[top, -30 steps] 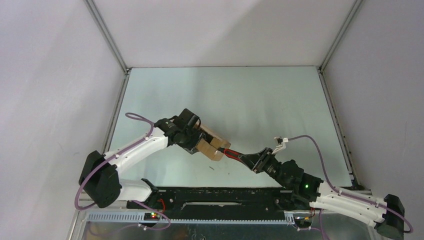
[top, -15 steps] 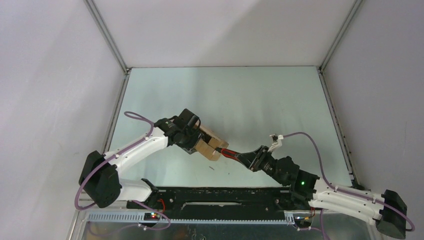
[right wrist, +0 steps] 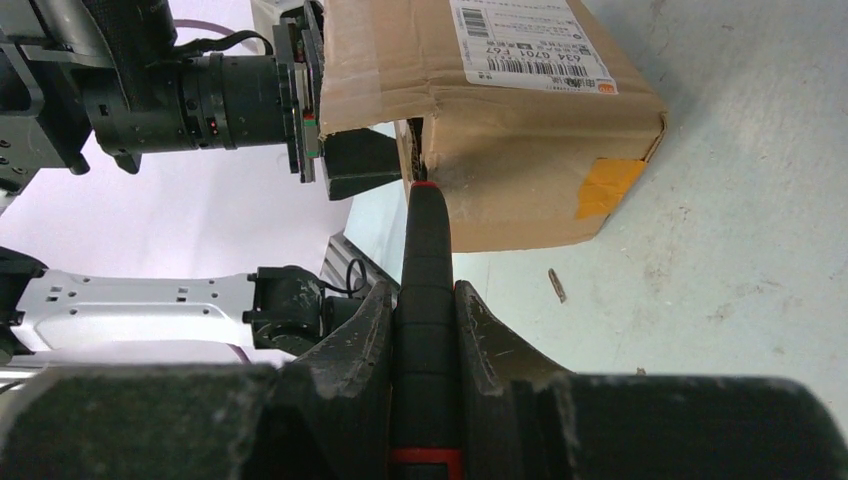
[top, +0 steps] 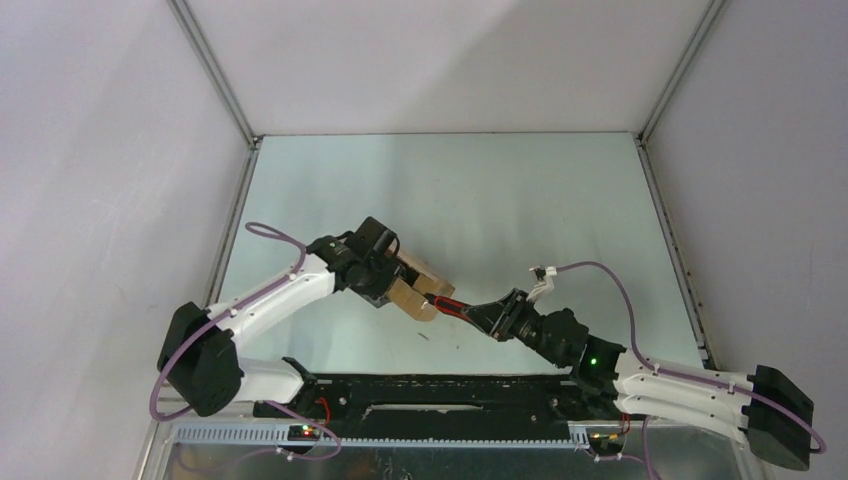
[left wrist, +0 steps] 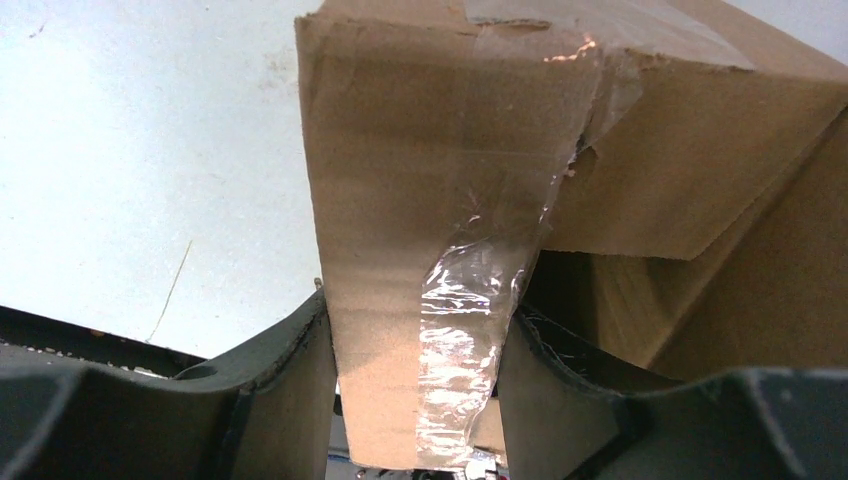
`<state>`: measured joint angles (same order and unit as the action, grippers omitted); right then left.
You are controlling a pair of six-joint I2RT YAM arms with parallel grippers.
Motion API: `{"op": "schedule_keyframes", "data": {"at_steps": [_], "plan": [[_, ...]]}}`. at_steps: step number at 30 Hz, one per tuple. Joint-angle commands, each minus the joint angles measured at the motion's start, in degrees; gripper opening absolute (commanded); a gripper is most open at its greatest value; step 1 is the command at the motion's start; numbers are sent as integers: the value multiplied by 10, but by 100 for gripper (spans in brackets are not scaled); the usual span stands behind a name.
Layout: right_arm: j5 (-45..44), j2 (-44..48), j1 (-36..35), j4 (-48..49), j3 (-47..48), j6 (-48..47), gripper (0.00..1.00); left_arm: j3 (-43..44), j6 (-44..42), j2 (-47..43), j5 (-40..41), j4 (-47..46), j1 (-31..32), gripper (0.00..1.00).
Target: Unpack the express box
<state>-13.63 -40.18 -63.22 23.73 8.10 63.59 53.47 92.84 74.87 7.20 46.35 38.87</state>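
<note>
The red-and-black utility knife (right wrist: 427,260) hides its tip inside the brown cardboard express box (right wrist: 500,170). The white shipping label (right wrist: 525,40) runs off-frame.

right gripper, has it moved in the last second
Yes. The right gripper has slid left, away from the table's right edge and toward the box.

The brown cardboard express box (top: 420,290), white barcode label on one side, clear tape torn, lies at seven o'clock from the table's (top: 500,190) middle, one flap pinched in my left gripper (left wrist: 415,330).
</note>
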Motion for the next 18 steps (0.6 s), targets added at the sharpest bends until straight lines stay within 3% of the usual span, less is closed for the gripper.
{"op": "schedule_keyframes", "data": {"at_steps": [1,8,18], "plan": [[79,21,0,-18,13,23,0,21,17,-31,-48,-58,-19,0],[125,45,25,-62,14,38,0,8,24,-53,-33,-55,-31,0],[168,36,48,-52,8,65,0,-16,39,-74,-4,-60,-33,0]]}}
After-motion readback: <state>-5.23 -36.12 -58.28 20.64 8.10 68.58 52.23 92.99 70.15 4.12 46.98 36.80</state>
